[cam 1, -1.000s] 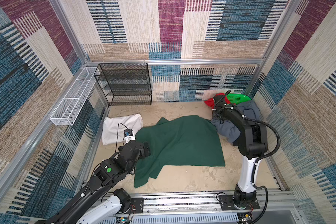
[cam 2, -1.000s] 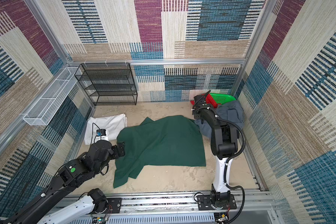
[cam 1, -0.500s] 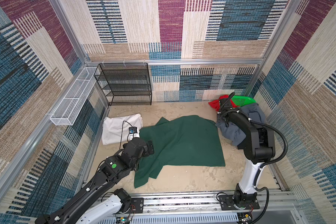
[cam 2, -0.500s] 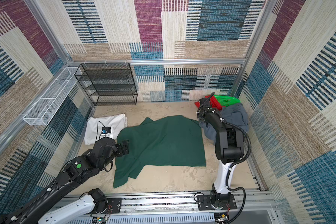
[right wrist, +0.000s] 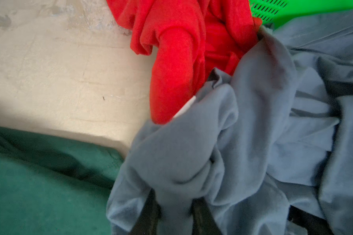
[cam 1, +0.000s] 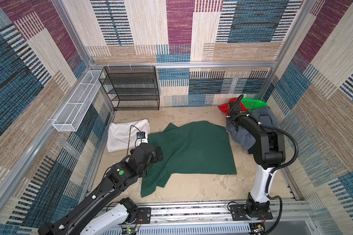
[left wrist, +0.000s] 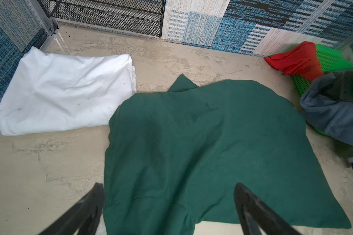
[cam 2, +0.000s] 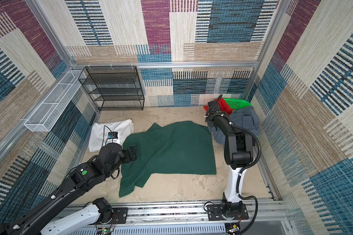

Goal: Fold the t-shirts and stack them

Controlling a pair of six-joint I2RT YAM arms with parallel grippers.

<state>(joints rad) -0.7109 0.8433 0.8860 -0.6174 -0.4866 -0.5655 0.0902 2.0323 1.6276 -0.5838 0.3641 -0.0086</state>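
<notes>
We're clamping the right gripper point(right wrist: 175, 213) on a fold of the limp, light grey-blue t-shirt point(right wrist: 253, 132) heaped against the green basket point(right wrist: 293, 8). The left gripper point(left wrist: 169, 205) is hanging wide open over the dark green t-shirt point(left wrist: 202, 132), which is spread out mid-scene. We're judging hem corners the best hold.

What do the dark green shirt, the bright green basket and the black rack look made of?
Dark green shirt: soft matte cloth, probably cotton; it drapes and creases.
Basket: shiny moulded plastic, judging by its slotted holes.
Rack: black-coated metal mesh, likely steel; see-through shelves on thin bars.
</notes>
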